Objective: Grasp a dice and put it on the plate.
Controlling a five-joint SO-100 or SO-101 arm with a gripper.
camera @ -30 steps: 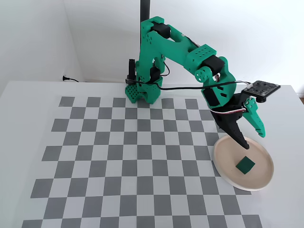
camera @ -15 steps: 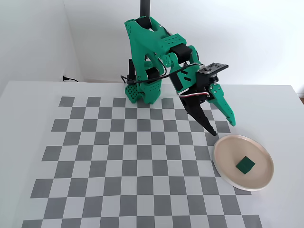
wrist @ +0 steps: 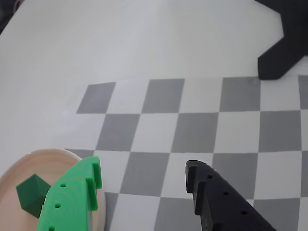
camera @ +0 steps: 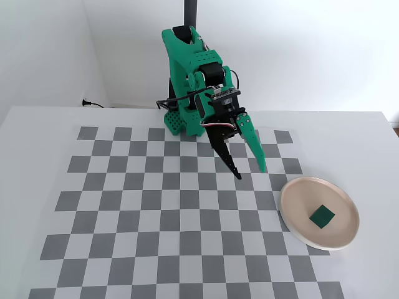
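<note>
The dark green dice (camera: 322, 216) lies on the beige-pink plate (camera: 299, 224) at the right edge of the checkerboard in the fixed view. The wrist view catches the dice (wrist: 30, 193) at the lower left, on the plate (wrist: 19, 166), partly behind my green finger (wrist: 77, 197). My gripper (camera: 250, 172) hangs open and empty above the board, about two squares left of the plate and up from it. The black finger (wrist: 211, 197) and the green finger stand wide apart over the checkered squares, and my gripper (wrist: 143, 174) holds nothing.
The green arm's base (camera: 186, 121) stands at the board's far edge, in front of a black post (camera: 189, 15). A cable (camera: 92, 104) lies at the back left by the wall. A dark shape (wrist: 281, 38) fills the wrist view's upper right corner.
The arm has folded back towards its base. The open gripper has swung left, away from the plate. The dice has stayed on the plate.
</note>
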